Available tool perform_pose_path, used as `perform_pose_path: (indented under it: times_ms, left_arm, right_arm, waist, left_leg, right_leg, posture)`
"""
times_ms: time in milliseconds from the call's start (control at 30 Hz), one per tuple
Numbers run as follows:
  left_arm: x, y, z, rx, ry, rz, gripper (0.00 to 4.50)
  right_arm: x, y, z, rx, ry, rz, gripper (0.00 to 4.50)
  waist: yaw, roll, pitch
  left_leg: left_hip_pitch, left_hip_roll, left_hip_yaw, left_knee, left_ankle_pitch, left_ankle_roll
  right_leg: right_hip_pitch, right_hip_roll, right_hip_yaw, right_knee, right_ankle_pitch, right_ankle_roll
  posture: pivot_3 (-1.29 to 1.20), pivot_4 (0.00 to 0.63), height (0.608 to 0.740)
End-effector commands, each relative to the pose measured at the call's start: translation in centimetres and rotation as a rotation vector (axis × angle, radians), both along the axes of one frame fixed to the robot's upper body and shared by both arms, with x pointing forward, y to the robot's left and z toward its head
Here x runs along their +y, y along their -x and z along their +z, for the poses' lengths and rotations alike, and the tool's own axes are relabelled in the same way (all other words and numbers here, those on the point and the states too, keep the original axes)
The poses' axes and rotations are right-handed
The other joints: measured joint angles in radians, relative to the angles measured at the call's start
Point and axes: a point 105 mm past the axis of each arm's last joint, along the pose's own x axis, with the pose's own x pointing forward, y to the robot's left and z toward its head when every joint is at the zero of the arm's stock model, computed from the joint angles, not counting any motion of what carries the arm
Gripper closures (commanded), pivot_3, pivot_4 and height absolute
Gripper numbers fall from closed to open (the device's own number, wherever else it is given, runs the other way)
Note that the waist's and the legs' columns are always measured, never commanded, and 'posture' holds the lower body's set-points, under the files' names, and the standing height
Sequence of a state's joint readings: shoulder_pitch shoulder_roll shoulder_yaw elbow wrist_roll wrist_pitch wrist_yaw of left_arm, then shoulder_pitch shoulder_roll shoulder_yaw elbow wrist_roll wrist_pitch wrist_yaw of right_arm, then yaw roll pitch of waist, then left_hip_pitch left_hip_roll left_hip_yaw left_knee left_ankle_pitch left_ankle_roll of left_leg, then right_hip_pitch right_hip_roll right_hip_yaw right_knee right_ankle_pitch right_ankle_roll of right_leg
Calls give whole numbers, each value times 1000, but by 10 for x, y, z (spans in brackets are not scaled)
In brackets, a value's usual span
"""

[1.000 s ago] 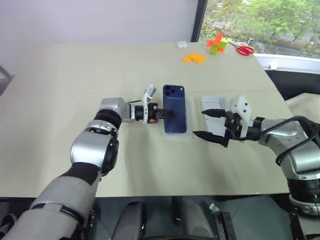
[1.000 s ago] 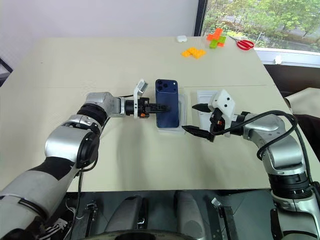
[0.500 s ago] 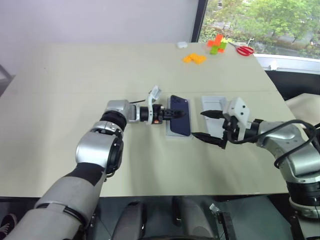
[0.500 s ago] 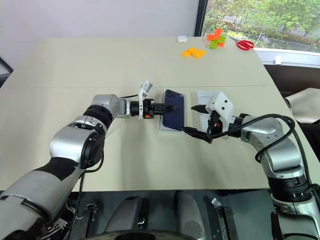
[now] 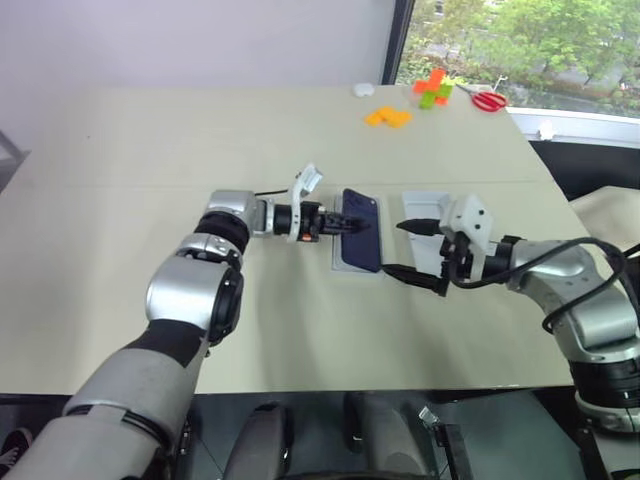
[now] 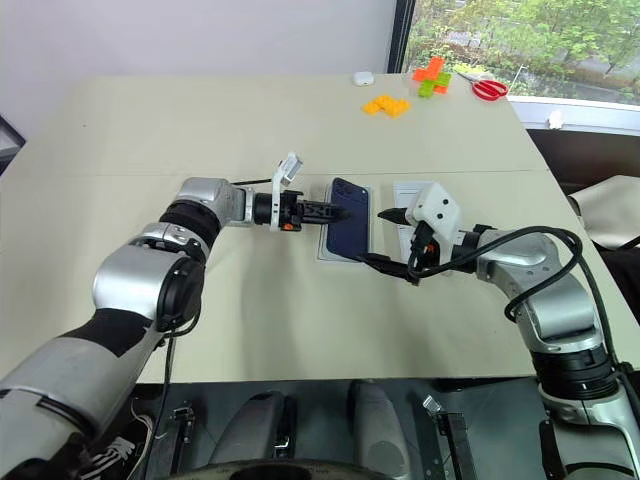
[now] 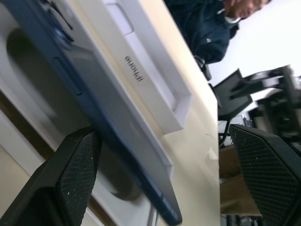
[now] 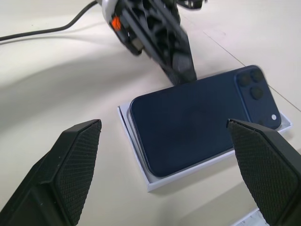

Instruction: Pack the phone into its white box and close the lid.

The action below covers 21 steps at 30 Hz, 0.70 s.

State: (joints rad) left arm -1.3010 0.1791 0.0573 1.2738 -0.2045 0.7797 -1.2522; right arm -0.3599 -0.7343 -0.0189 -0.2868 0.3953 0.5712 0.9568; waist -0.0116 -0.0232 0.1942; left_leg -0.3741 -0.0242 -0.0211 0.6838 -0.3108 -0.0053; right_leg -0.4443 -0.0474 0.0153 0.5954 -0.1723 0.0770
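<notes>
The dark navy phone point(image 5: 360, 231) lies back-up in the white box point(image 5: 343, 266) at mid-table. It is slightly tilted, with its left long edge a little raised. My left gripper point(image 5: 344, 222) is level at that left edge and open, and its fingers point(image 7: 75, 179) stand wide apart on either side of the phone's edge. To the right of the box, my right gripper point(image 5: 394, 247) hovers open with nothing in it. The white lid point(image 5: 420, 206) lies behind it, partly hidden. In the right wrist view the phone point(image 8: 202, 122) sits inside the box point(image 8: 136, 162).
Orange pieces point(image 5: 388, 117), green and orange blocks point(image 5: 432, 88), red scissors point(image 5: 488, 99) and a small white object point(image 5: 363, 89) lie at the table's far right. A seated person point(image 7: 211, 28) shows in the left wrist view.
My left gripper was shut on the phone's edge and has opened. The phone has gone from held flat over the box to lying tilted in it. The right gripper kept still.
</notes>
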Motion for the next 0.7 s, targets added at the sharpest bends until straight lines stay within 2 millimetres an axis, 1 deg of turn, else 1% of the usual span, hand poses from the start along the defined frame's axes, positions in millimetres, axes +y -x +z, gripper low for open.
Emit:
perform_pose_path:
  times_ms: [33, 100, 233, 367, 467, 500, 533, 600, 667, 700]
  left_arm:
    - [3, -1, 34, -117, 12, -68, 36]
    - [10, 0, 35, -136, 0, -84, 36]
    - [22, 0, 29, -153, -54, -89, 36]
    - [41, -4, 19, -160, -89, -38, 36]
    - [46, -10, 23, -180, -54, 30, 36]
    - [47, -12, 24, -198, -48, 48, 36]
    - [50, -17, 25, -252, -42, 91, 36]
    - [60, -25, 24, -337, -42, 184, 36]
    - [66, -26, 19, -401, -71, 222, 36]
    - [66, -23, 19, -399, -66, 224, 36]
  right_arm:
    - [3, -1, 12, -60, -1, 15, 0]
    - [4, -3, 13, -64, -3, 18, 0]
    - [6, -5, 14, -69, -4, 21, 0]
    - [9, -6, 14, -76, -5, 30, 0]
    - [10, -8, 16, -85, -13, 21, 0]
    - [10, -9, 17, -84, -19, 17, 0]
    - [9, -11, 18, -87, -23, 8, 0]
    - [9, -17, 22, -98, -50, -31, 0]
    - [10, -24, 22, -112, -59, -71, 0]
    - [12, -26, 21, -119, -55, -75, 0]
  waist:
    - [0, 0, 0]
    - [-1, 0, 0]
    - [-1, 0, 0]
    - [-4, 0, 0]
    - [-1, 0, 0]
    - [0, 0, 0]
    - [1, 0, 0]
    - [1, 0, 0]
    - [-1, 0, 0]
    - [-1, 0, 0]
  left_leg:
    - [0, 0, 0, 0, 0, 0]
    - [0, 0, 0, 0, 0, 0]
    - [0, 0, 0, 0, 0, 0]
    - [0, 1, 0, 0, 0, 0]
    - [0, 1, 0, 0, 0, 0]
    - [0, 1, 0, 0, 0, 0]
    - [0, 1, 0, 0, 0, 0]
    - [0, 1, 0, 1, 0, 0]
    - [0, 1, 0, 1, 0, 0]
    - [1, 1, 1, 1, 0, 0]
  right_leg:
    - [0, 0, 0, 0, 0, 0]
    - [0, 0, 0, 0, 0, 0]
    - [0, 0, 0, 0, 0, 0]
    - [0, 0, 1, 1, 0, 0]
    - [0, 0, 0, 1, 0, 0]
    - [0, 0, 0, 1, 0, 0]
    - [0, 0, 0, 2, 0, 0]
    - [0, 0, 0, 2, 0, 0]
    - [0, -1, 1, 2, 0, 0]
    - [-1, -2, 1, 2, 0, 0]
  posture:
    - [0, 150, 740]
    - [0, 150, 740]
    - [0, 150, 740]
    - [0, 150, 740]
    - [0, 150, 740]
    - [0, 150, 740]
    - [0, 150, 740]
    - [0, 150, 740]
    - [0, 150, 740]
    - [0, 150, 740]
